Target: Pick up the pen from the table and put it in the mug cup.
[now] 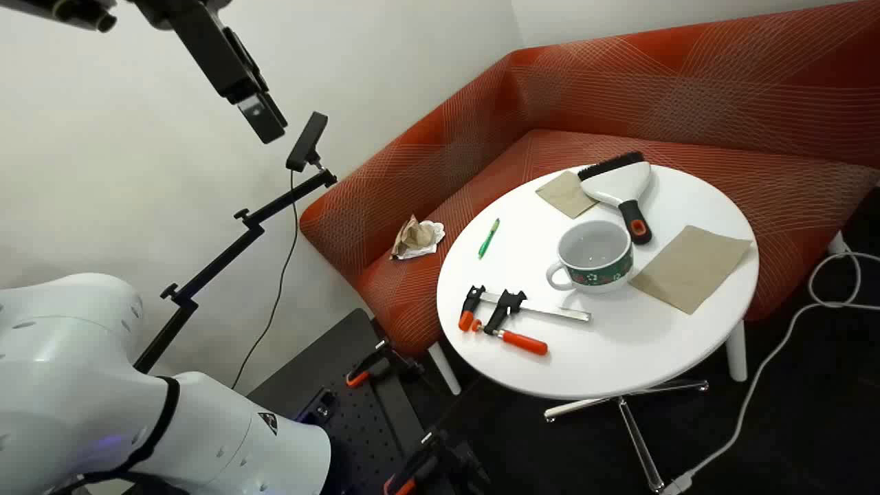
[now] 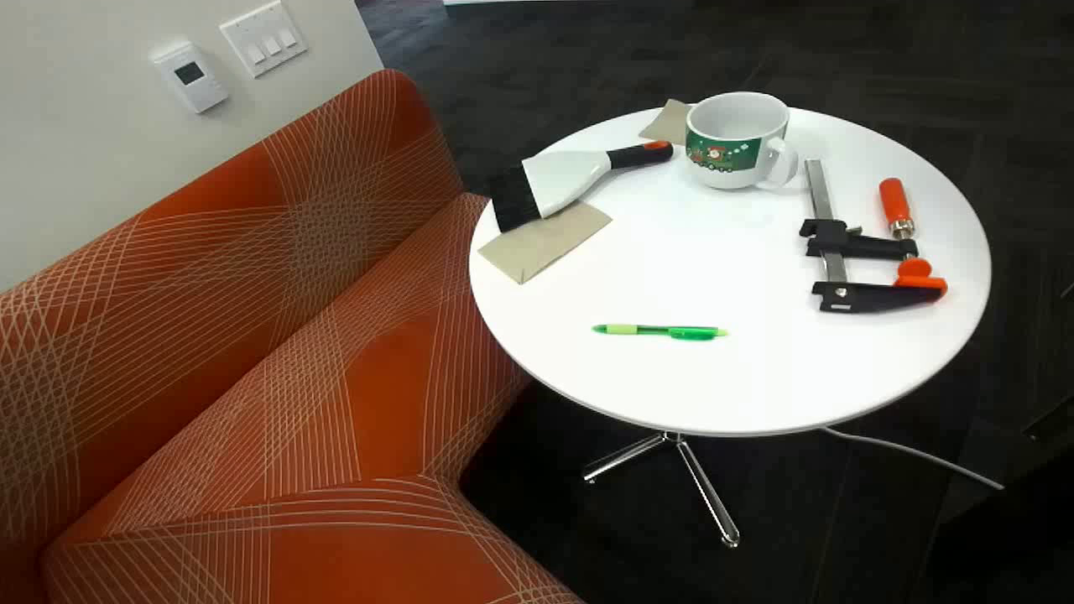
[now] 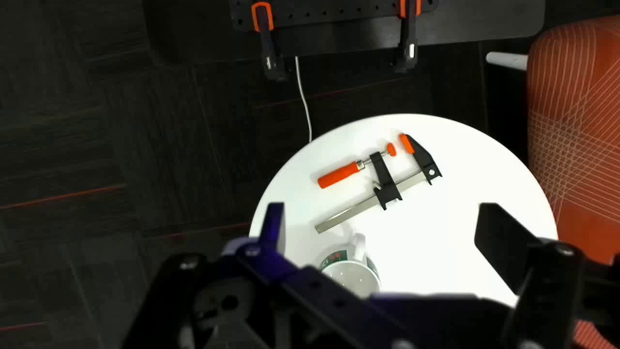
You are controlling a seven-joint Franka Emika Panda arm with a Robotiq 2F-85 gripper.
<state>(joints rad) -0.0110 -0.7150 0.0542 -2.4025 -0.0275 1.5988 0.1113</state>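
The green pen (image 1: 489,238) lies flat on the round white table (image 1: 526,213). It also shows in an exterior view (image 2: 659,331) near the table edge; in the wrist view it is hidden. The white mug with a green printed band (image 1: 597,258) stands upright on the table, also in an exterior view (image 2: 732,151) and partly behind the gripper in the wrist view (image 3: 352,277). My gripper (image 1: 262,118) is high above and apart from the table. In the wrist view the gripper (image 3: 382,215) has its fingers wide apart with nothing between them.
An orange-and-black bar clamp (image 1: 507,309) lies near the mug. A white-and-black brush (image 1: 619,184) rests partly on a brown napkin (image 1: 565,195); another napkin (image 1: 691,268) lies beside the mug. A red sofa (image 1: 619,89) borders the table. A camera arm (image 1: 227,258) stands near the robot.
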